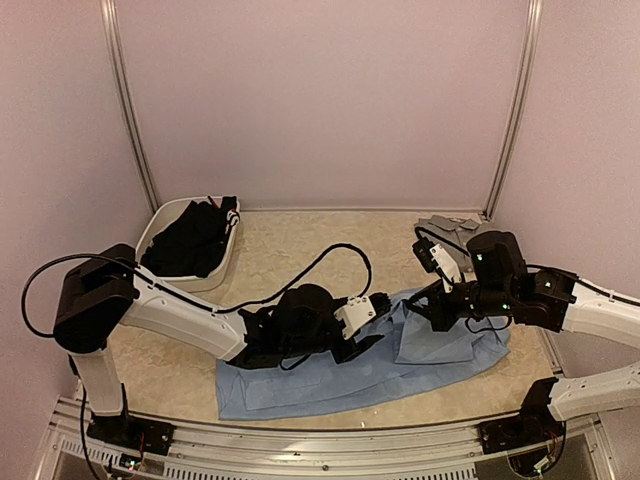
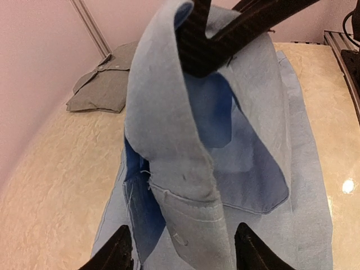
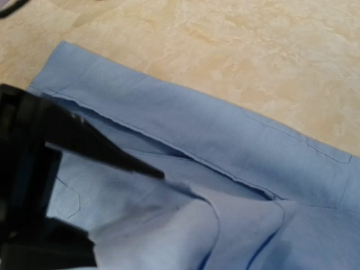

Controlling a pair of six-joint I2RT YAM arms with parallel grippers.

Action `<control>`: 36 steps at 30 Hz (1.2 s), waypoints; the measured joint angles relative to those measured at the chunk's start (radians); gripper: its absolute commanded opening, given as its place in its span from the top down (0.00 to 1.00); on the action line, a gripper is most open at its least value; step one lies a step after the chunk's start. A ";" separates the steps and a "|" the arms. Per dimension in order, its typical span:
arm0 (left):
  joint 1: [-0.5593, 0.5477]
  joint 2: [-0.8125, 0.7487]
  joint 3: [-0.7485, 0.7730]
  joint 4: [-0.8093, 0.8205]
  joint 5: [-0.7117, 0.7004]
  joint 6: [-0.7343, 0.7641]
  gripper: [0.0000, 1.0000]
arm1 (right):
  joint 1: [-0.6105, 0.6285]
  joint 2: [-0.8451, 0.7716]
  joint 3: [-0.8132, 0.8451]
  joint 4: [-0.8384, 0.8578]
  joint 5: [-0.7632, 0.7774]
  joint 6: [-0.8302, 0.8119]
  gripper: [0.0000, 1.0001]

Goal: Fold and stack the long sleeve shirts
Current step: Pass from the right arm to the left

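The light blue shirt (image 1: 360, 375) lies spread on the table near the front. My right gripper (image 1: 420, 305) is shut on a fold of its sleeve and holds it lifted; the black fingers (image 2: 211, 42) pinch the cloth at the top of the left wrist view. In the right wrist view the gripper (image 3: 126, 214) holds bunched blue cloth (image 3: 225, 146). My left gripper (image 1: 372, 335) is open, its fingertips (image 2: 121, 253) either side of the hanging sleeve cuff (image 2: 191, 208), low over the shirt. The grey shirt (image 1: 447, 226) lies folded at the back right and also shows in the left wrist view (image 2: 104, 87).
A white tub (image 1: 160, 222) at the back left holds a black shirt (image 1: 190, 240). The left arm's cable (image 1: 335, 255) loops over the tabletop. Pink walls with metal rails enclose the table. A metal rail (image 1: 320, 445) runs along the near edge.
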 measured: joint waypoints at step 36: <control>0.096 -0.123 0.045 0.021 -0.231 0.552 1.00 | -0.111 0.041 0.002 -0.021 -0.045 0.010 0.15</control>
